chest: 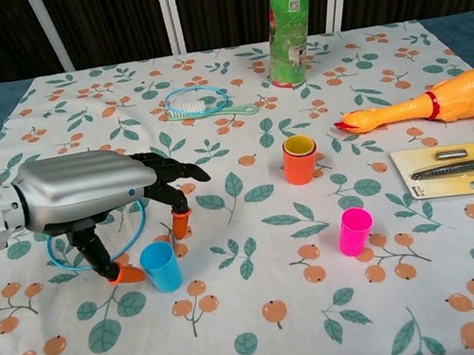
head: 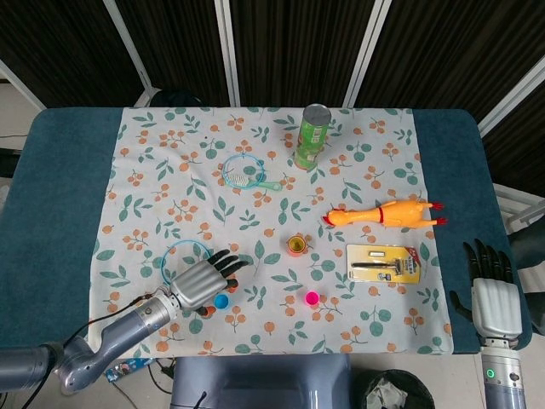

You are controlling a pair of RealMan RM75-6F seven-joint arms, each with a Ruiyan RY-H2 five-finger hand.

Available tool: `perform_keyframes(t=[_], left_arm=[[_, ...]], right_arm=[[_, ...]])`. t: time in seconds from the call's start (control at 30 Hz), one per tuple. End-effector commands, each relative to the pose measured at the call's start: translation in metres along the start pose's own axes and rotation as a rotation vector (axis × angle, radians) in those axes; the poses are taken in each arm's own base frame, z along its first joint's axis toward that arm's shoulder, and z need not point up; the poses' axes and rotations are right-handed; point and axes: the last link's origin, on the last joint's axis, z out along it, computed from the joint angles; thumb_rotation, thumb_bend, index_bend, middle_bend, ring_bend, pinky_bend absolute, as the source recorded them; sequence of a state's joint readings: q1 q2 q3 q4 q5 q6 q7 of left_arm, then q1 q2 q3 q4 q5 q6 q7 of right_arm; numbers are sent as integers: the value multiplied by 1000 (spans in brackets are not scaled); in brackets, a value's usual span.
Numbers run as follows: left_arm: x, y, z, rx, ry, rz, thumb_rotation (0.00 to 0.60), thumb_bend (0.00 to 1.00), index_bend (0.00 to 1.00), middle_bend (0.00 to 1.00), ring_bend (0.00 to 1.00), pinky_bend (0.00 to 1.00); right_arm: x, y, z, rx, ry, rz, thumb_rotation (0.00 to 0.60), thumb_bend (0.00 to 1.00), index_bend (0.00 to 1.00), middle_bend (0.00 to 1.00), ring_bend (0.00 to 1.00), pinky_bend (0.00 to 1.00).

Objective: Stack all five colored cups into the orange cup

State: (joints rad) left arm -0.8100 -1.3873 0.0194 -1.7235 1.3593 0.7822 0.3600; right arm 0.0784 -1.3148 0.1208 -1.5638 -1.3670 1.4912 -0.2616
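The orange cup (head: 296, 246) (chest: 300, 164) stands mid-table with a yellow cup nested inside it. A blue cup (head: 221, 301) (chest: 160, 267) stands upright near the front left, and a pink cup (head: 312, 298) (chest: 355, 231) stands upright to its right. My left hand (head: 204, 281) (chest: 97, 194) hovers over the blue cup's left side with its fingers spread. Its thumb tip (chest: 126, 273) sits just left of the cup and a fingertip (chest: 180, 224) just behind it. Nothing is gripped. My right hand (head: 491, 294) hovers at the table's right edge, fingers extended, empty.
A green can (head: 313, 135) (chest: 290, 19) stands at the back. A rubber chicken (head: 385, 213) (chest: 427, 104) and a packaged tool (head: 385, 264) (chest: 468, 168) lie on the right. A green brush (head: 245, 173) (chest: 199, 103) and a blue ring (head: 179, 254) lie on the left.
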Motion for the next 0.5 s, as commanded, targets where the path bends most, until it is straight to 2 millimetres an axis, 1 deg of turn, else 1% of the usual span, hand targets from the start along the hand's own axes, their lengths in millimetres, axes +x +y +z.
perform_keyframes(t=[0.03, 0.3, 0.5], left_arm=[[0, 1, 0, -2, -5, 0, 600, 199, 430, 34, 0, 0], [-2, -1, -1, 7, -19, 7, 600, 249, 461, 37, 0, 0], [0, 1, -1, 9, -7, 9, 600, 274, 486, 45, 0, 0]], right_arm=[[0, 0, 0, 0, 2, 1, 600, 375, 0, 0, 0, 61], [1, 0, 0, -1, 2, 2, 600, 376, 0, 0, 0, 61], [0, -1, 0, 0, -1, 4, 600, 376, 0, 0, 0, 61]])
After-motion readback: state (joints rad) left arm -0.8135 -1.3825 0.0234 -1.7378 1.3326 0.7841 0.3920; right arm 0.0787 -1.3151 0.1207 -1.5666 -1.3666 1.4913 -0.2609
